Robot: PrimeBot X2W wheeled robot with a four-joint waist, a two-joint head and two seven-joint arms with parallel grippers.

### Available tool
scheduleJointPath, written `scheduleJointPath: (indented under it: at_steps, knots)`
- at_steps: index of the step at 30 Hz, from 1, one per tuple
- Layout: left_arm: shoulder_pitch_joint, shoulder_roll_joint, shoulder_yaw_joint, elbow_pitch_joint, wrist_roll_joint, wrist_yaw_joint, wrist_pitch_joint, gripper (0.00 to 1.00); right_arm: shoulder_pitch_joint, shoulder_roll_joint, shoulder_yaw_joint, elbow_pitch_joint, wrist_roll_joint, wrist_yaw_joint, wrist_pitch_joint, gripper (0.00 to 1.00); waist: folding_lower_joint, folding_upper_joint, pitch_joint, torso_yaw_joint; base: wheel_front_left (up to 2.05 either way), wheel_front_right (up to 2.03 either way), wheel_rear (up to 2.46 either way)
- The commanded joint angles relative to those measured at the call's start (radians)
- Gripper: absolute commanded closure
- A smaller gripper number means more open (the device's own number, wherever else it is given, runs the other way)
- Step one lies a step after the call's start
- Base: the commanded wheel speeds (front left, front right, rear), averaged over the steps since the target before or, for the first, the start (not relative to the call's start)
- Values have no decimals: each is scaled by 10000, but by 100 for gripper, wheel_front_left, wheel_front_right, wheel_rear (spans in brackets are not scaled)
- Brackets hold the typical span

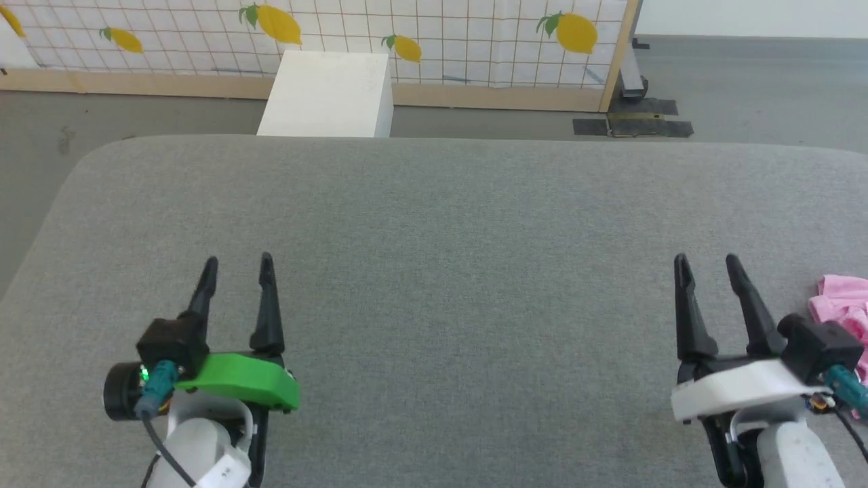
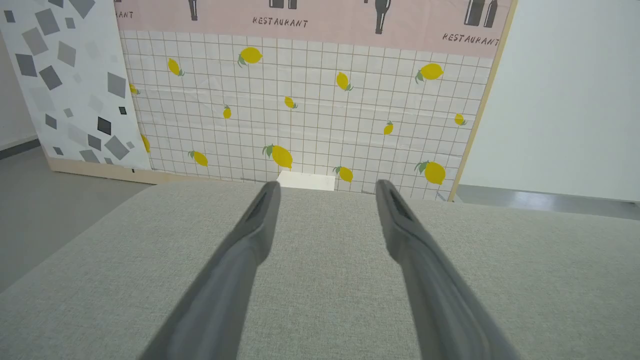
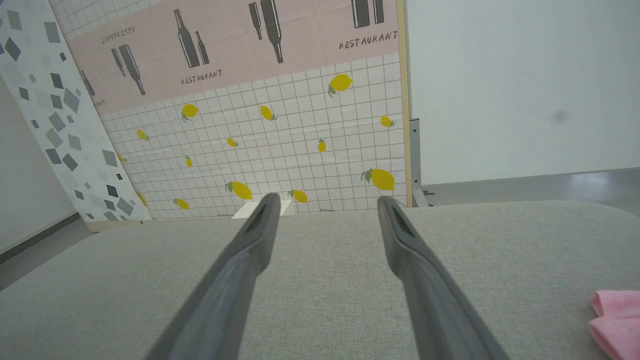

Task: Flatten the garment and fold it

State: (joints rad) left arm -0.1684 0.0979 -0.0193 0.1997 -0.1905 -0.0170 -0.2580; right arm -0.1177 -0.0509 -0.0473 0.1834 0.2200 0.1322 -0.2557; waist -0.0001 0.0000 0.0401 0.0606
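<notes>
The garment (image 1: pixel 845 303) is a bunched pink cloth at the right edge of the grey padded surface (image 1: pixel 447 257), partly cut off by the frame and partly behind my right wrist camera. In the right wrist view the garment (image 3: pixel 616 320) shows as a pink lump at the lower right. My right gripper (image 1: pixel 706 262) stands open just left of it, fingers apart and empty, not touching it. My left gripper (image 1: pixel 238 262) is open and empty at the lower left, far from the cloth. Both wrist views show open fingers, the left gripper (image 2: pixel 325 186) and the right gripper (image 3: pixel 325 200), over bare grey fabric.
A white box (image 1: pixel 329 95) stands on the floor just beyond the surface's far edge. Behind it runs a lemon-print tiled panel (image 1: pixel 420 41) on a wooden base. The surface's left corner (image 1: pixel 95 163) is rounded, with grey floor past it.
</notes>
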Motion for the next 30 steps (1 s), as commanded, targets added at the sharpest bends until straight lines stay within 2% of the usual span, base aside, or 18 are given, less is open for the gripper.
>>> scheduleJointPath:
  at_steps: [1, 9, 27, 28, 30]
  knots:
    - [37, -13, -55, 149, 162, -39, -35, 0, 173, 6, 7, 32, -67, -15, -56, 0, 1, 0, -22, -38, 0, 0, 0]
    - [68, -118, -188, 900, -74, 26, 197, 0, 631, 6, 155, 211, 23, -15, -59, 0, 1, 0, -70, -91, 0, 0, 0]
    - [192, -139, -583, 1447, -116, 86, 138, 0, 720, 7, 69, 1008, 105, -15, -49, 0, 1, 0, -317, -87, 0, 0, 0]
    - [135, -108, -573, 1442, -120, 17, 187, 100, 620, 2, 75, 979, 22, 0, 1, 100, 1, 0, -314, -84, 0, 0, 0]
    - [133, -106, -575, 1437, -119, 15, 192, 100, 619, 0, 71, 970, 17, 0, 4, 100, 1, 0, -317, -86, 0, 0, 0]
